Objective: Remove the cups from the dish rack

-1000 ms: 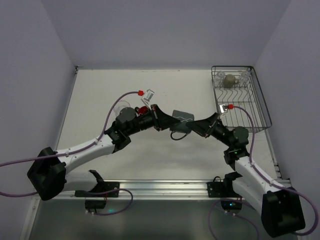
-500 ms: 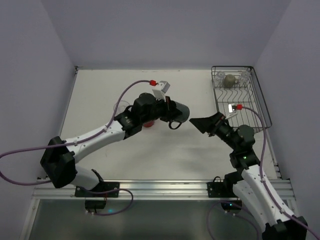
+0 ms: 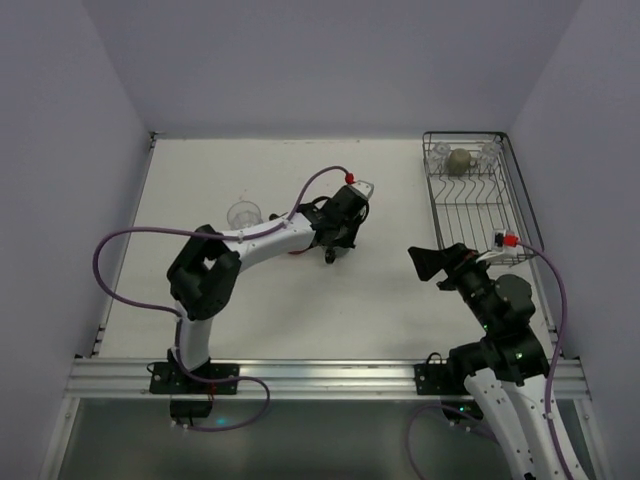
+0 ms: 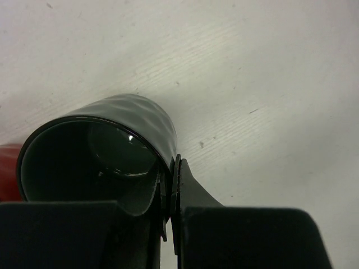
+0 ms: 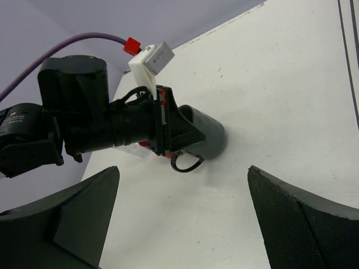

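My left gripper [image 3: 337,232] is shut on the rim of the dark grey-green mug [image 4: 120,120], one finger inside and one outside. It holds the mug tilted, low over the table; the right wrist view shows the mug [image 5: 210,134] with its handle hanging down. The red mug [image 4: 8,168] sits just beside it, mostly hidden. A clear glass tumbler [image 3: 243,213] stands on the table to the left. My right gripper [image 3: 430,262] is open and empty, right of the mug. The dish rack [image 3: 520,215] at the back right holds the olive-tan mug [image 3: 460,160] and two clear tumblers.
The left arm [image 3: 255,240] stretches across the middle of the table. The rack's plate tines [image 3: 470,190] run across its middle. Walls close in the table at the back and both sides.
The mug stayed in the left gripper alone. My left gripper carried it back and lowered it beside the red mug. My right gripper drew back to the right.
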{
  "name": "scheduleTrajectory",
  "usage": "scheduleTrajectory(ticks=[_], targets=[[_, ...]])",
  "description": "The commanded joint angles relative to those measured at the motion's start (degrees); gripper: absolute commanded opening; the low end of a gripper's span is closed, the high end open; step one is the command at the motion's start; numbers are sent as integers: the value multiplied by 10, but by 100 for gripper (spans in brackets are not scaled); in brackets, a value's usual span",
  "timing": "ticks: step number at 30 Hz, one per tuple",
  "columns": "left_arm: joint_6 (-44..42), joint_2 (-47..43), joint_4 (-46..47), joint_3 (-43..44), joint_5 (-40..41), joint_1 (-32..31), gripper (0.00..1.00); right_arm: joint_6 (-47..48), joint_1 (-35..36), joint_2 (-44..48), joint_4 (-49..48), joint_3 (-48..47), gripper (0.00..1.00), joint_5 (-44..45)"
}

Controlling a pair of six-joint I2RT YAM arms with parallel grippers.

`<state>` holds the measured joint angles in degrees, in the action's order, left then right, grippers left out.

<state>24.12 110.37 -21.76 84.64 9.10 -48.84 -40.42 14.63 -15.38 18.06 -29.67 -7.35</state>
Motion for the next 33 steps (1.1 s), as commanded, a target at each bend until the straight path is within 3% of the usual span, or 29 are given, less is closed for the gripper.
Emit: scheduleTrajectory(ticks=[1, 7, 9, 10, 13, 17, 20, 27, 33], targets=[[-44, 9, -36, 57, 43, -5, 0, 22, 0, 10, 29, -9, 99, 21], [-58, 55, -86, 98, 75, -6, 2, 31, 0, -4, 29, -5, 99, 30], [-60, 56, -89, 98, 81, -6, 15, 35, 0, -12, 32, -7, 99, 44], [-60, 55, -89, 98, 84, -6, 31, 37, 0, -16, 32, -7, 99, 47], [-60, 40, -88, 91, 85, -6, 51, 42, 0, -33, 32, -16, 99, 59], [-63, 20, -86, 91, 80, -6, 64, 56, 0, -62, 31, -52, 98, 73], [-65, -9, -83, 93, 70, -6, 73, 90, 0, -99, 29, -94, 93, 148], [-72, -212, 27, 20, -25, -14, 84, 158, -27, -292, 18, -224, 74, 229], [-68, -388, 81, -105, -88, -14, 88, 156, -137, -472, -19, -324, 60, 159]])
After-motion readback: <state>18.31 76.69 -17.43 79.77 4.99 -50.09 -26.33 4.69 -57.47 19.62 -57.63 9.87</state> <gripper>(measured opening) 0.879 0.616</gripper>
